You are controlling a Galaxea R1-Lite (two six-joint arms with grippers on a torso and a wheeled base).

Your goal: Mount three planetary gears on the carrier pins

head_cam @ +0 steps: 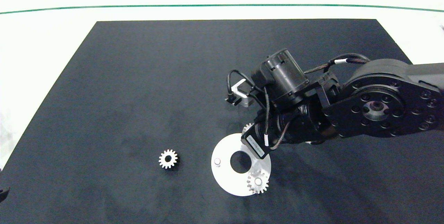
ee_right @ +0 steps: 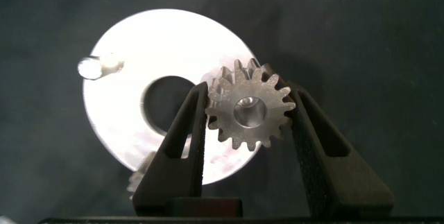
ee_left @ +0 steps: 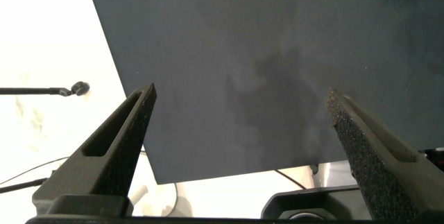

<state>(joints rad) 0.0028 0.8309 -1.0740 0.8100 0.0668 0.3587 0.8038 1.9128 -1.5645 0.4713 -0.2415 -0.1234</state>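
My right gripper (ee_right: 248,89) is shut on a silvery planetary gear (ee_right: 248,112) and holds it over the white disc's (ee_right: 173,50) far rim. In the head view only that gear's teeth (head_cam: 247,128) peek out from under the right wrist. A second gear (head_cam: 258,182) sits on the near-right carrier pin. The left pin (head_cam: 217,161) stands bare, also seen in the right wrist view as the bare pin (ee_right: 90,66). The third pin is hidden under the held gear. A third gear (head_cam: 168,158) lies loose on the mat, left of the disc (head_cam: 227,179). My left gripper (ee_left: 241,106) hangs open and empty over the mat's near-left corner.
The black mat (head_cam: 138,88) covers most of the white table (head_cam: 41,43). The right arm's wrist and cables (head_cam: 284,88) hang over the disc's far side. A thin dark rod (ee_left: 41,91) lies on the white surface off the mat.
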